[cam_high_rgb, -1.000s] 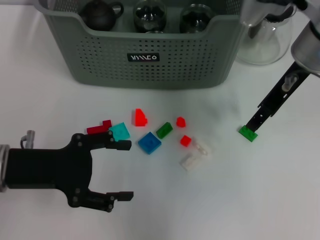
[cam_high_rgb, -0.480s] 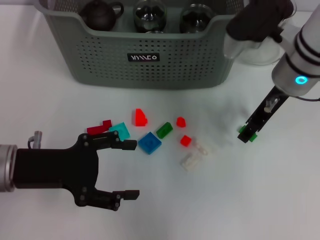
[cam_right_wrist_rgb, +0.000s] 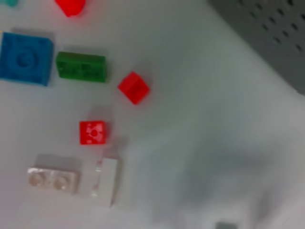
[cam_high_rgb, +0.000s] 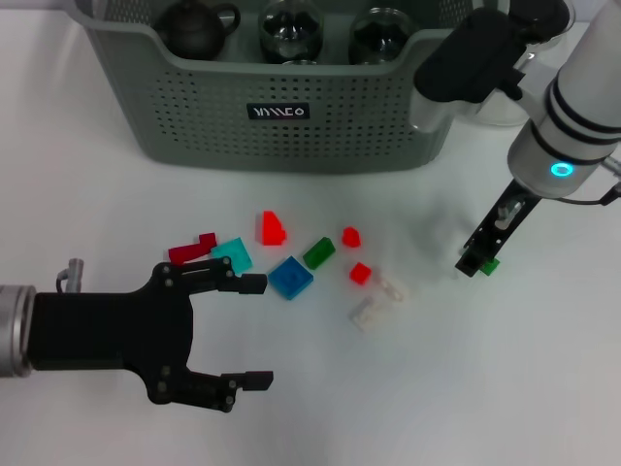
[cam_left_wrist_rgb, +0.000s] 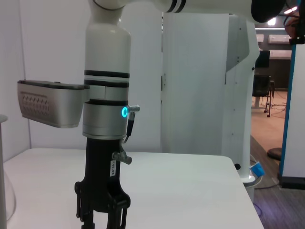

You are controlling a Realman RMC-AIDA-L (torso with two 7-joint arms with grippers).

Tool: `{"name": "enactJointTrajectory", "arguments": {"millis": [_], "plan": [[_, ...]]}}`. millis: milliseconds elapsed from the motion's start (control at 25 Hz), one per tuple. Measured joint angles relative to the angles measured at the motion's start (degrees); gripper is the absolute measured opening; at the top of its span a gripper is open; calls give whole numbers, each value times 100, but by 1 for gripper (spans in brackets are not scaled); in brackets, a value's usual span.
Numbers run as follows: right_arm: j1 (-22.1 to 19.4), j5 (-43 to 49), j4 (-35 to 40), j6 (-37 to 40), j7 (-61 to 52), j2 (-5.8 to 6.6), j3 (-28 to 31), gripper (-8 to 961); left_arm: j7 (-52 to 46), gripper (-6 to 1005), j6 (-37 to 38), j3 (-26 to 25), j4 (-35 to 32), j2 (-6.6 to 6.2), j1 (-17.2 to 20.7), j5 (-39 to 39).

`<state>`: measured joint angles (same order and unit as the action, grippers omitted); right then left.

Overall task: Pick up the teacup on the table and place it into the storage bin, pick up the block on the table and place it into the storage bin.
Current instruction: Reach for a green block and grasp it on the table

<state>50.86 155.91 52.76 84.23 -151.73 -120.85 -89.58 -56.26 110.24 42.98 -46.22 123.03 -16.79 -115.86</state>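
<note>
The right pincer [cam_high_rgb: 477,263], now open over the green block [cam_high_rgb: 488,263] near the counter's right edge, has yet to secure it; transfer to the storage bin [cam_high_rgb: 281,107] follows. The left pincer [cam_high_rgb: 254,332] remains wide open, empty.

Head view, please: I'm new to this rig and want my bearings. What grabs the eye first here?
The scatter of bright blocks mid-table, red, blue, green, teal and clear, in front of the grey-green storage bin, which holds dark teaware. On the right, the right gripper reaches down onto a lone green block apart from the rest. The black left gripper hovers open at the scatter's left edge.
</note>
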Motion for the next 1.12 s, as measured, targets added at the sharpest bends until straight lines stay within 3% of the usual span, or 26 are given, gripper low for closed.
{"name": "enactJointTrajectory", "arguments": {"millis": [160, 600, 840, 1120], "plan": [[-26, -66, 19, -66, -52, -1, -104, 628, 1, 886, -7, -1, 26, -5, 0, 3], [-66, -70, -3, -151, -91, 0, -179, 609, 1, 886, -35, 0, 34, -8, 0, 26], [-85, -225, 14, -119, -81, 29, -162, 539, 1, 885, -42, -12, 39, -8, 9, 37], [-167, -168, 102, -202, -142, 44, -155, 394, 1, 885, -41, -36, 45, -8, 9, 46]]}}
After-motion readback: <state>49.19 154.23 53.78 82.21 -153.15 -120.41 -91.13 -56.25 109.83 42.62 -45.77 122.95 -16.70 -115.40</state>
